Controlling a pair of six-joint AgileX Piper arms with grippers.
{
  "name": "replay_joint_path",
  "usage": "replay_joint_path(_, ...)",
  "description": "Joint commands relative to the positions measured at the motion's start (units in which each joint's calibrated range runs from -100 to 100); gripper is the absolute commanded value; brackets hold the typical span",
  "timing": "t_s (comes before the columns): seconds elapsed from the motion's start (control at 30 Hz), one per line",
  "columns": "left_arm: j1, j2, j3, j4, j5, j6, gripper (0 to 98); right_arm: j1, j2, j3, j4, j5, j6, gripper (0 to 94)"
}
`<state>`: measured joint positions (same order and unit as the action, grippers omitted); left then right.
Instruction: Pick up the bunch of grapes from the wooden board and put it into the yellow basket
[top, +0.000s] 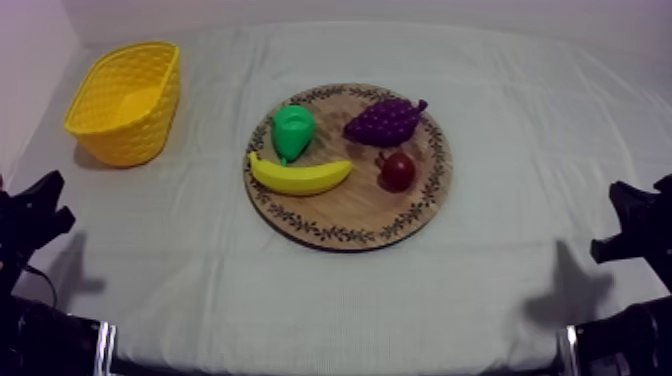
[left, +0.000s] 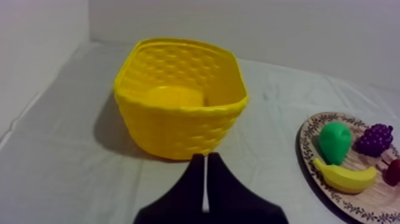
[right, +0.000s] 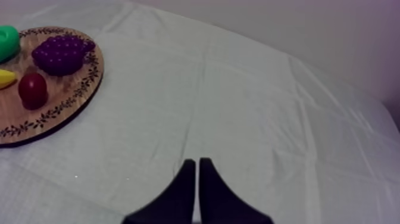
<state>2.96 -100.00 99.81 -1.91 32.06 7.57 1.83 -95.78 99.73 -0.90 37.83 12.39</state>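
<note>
While both arms sit low at their own sides of the table, the bunch of grapes (top: 385, 121) is seen lying on the round wooden board (top: 345, 222), on its far right part as the top view presents it. Three other toy fruits are carried by the same board: a green pear (top: 293, 131) just left of the grapes, a banana (top: 300, 178) laid crosswise in front of the pear, and a small red fruit (top: 397, 171) just in front of the grapes. Both grippers are kept well apart from the grapes and from the board. The yellow basket (top: 125, 140) is set upright at the far left of the grey-white cloth (top: 520, 140), well apart from the board, with its opening turned upward. The left gripper (left: 205, 158) is shown in the left wrist view with its two black fingers pressed together into a narrow wedge and nothing held between them. It is pointed toward the near wall of the basket, and the board with its fruit is seen off to one side. The right gripper (right: 197, 161) is shown in the right wrist view with its fingers likewise laid together and nothing gripped. It is poised above bare cloth, with the board's patterned rim, the grapes and the small red fruit seen farther off.
</note>
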Motion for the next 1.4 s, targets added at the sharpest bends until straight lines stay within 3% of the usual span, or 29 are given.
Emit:
replay_joint_path(0.0, 0.03, 0.0, -0.03, 0.02, 0.04, -0.17, 0.1, 0.01, 0.03, 0.04, 0.0, -0.01, -0.01, 0.2)
replay_joint_path(0.3, 0.11, 0.0, -0.03, -0.04, 0.15, -3.06, 0.0, 0.01, 0.03, 0.04, 0.0, -0.01, -0.01, 0.2)
replay_joint_path(0.8, 0.5, 1.19, -19.25, -0.57, 13.16, -2.31, 0.0, 0.01, 0.03, 0.04, 0.0, -0.01, -0.01, 0.2)
replay_joint_path(1.03, 2.94, 10.14, -32.15, -0.67, 16.76, -3.21, 0.0, 0.01, 0.03, 0.04, 0.0, -0.01, -0.01, 0.2)
replay_joint_path(1.37, 7.51, 28.36, -45.93, 0.67, 18.08, -7.8, 0.0, 0.01, 0.03, 0.04, 0.0, -0.01, -0.01, 0.2)
